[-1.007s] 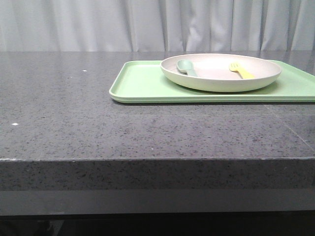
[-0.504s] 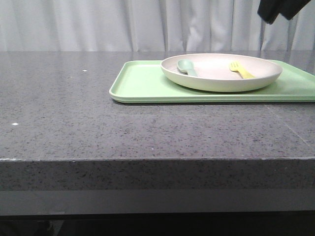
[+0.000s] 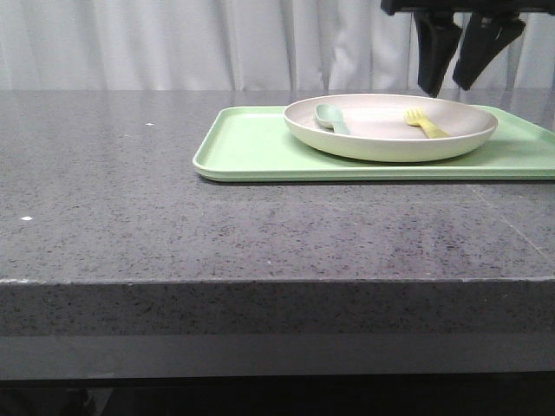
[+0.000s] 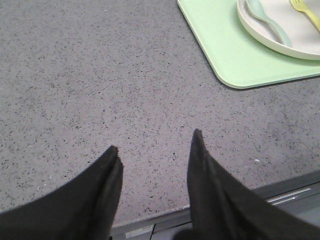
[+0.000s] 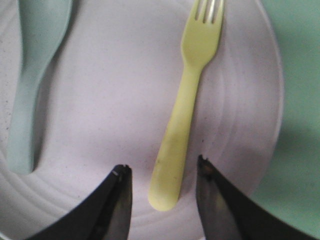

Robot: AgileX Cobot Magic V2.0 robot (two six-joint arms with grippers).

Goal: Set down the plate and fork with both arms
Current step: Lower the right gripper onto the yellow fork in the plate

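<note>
Right gripper (image 3: 453,76) hangs over the plate (image 3: 390,126) with fingers apart straddling the yellow fork (image 5: 186,105) handle (not touching), plate sits on green tray (image 3: 251,147), left gripper (image 4: 155,150) spread above bare countertop (image 4: 100,90).

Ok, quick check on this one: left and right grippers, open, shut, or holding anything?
Left gripper: open, empty, over bare table.
Right gripper: open, holding nothing, fingers either side of the fork handle above the plate.

The left end effector (image 4: 154,150), fingers apart, hangs over bare counter (image 4: 100,75); tray (image 4: 225,50), plate (image 4: 265,37), spoon (image 4: 270,20) beyond.
</note>
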